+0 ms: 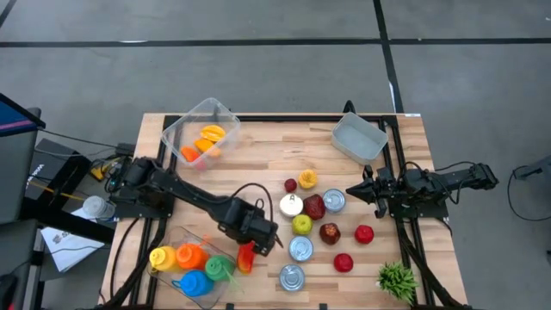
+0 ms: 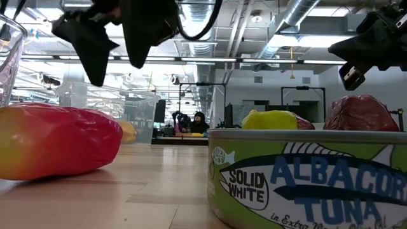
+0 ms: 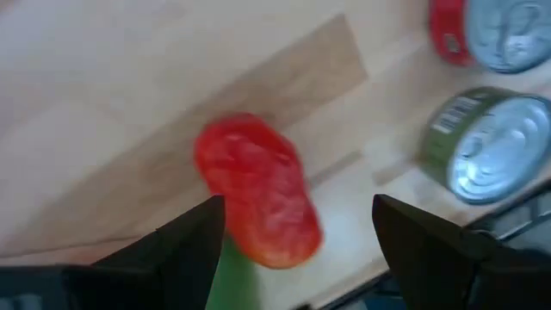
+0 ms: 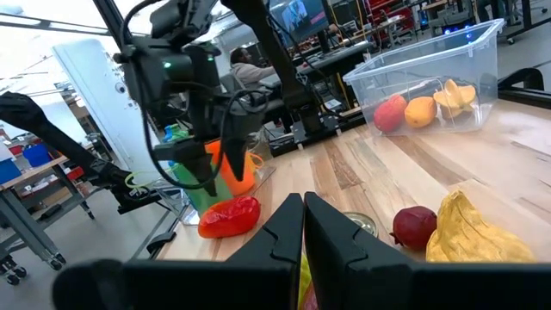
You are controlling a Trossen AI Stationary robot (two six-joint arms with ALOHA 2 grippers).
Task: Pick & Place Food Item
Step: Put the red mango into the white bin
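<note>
A red, pepper-like food item (image 1: 245, 257) lies on its side on the wooden table near the front left, also seen in the low view (image 2: 57, 140) and the right wrist view (image 4: 228, 217). My left gripper (image 3: 297, 237) hangs open just above it and points steeply down. Its two fingers stand on either side of the red item (image 3: 258, 202), clear of it. In the low view the left gripper's fingertips (image 2: 117, 60) are well above the table. My right gripper (image 1: 353, 190) waits shut at the table's right side, pointing level toward the middle.
Tin cans (image 1: 300, 248) (image 1: 293, 277) and several fruits stand just right of the red item. A tuna can (image 2: 305, 178) is at the front. Coloured cups in a clear tray (image 1: 194, 263) lie to its left. A clear bin with orange food (image 1: 200, 131) and an empty bin (image 1: 359, 138) stand at the far edge.
</note>
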